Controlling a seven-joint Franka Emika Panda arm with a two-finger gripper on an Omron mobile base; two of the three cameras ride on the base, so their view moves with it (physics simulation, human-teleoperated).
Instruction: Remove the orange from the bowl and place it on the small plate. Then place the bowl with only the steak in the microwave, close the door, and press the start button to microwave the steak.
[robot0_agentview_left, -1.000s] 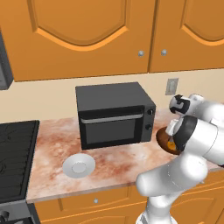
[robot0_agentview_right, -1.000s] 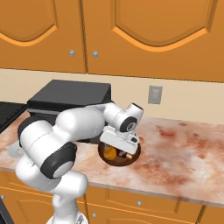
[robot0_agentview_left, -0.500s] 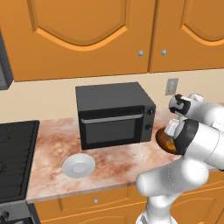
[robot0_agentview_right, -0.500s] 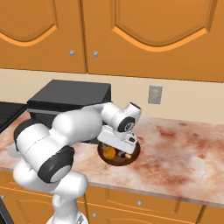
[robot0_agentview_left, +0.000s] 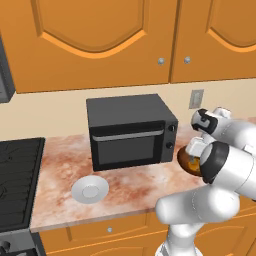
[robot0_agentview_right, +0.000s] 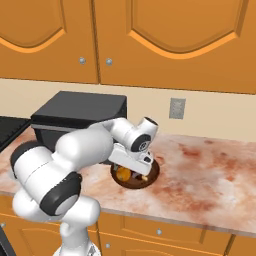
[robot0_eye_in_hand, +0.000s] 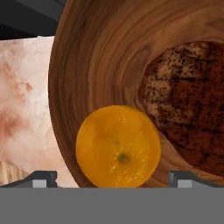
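The glossy dark-brown bowl (robot0_eye_in_hand: 96, 65) (robot0_agentview_right: 150, 176) (robot0_agentview_left: 184, 161) stands on the counter to the right of the black oven. Inside it, the orange (robot0_eye_in_hand: 118, 146) (robot0_agentview_right: 123, 173) lies beside the dark reddish steak (robot0_eye_in_hand: 188, 118). My gripper (robot0_eye_in_hand: 113, 179) (robot0_agentview_right: 133, 169) (robot0_agentview_left: 194, 150) hangs straight over the bowl, open, its fingertips (robot0_eye_in_hand: 43, 177) wide on either side of the orange and not touching it. The small pale plate (robot0_agentview_left: 90, 190) lies on the counter in front of the oven, to its left. The microwave is the black oven, its door shut.
A black countertop microwave with a shut door stands against the wall, left of the bowl. A black stovetop (robot0_agentview_left: 15, 175) lies at the far left. Wooden cabinets (robot0_agentview_left: 100, 40) hang overhead. A wall outlet (robot0_agentview_right: 176, 108) is behind the bowl.
My hand has moved a little to the left and the elbow has shifted. The bowl and the orange have shifted slightly left; the plate has stayed put.
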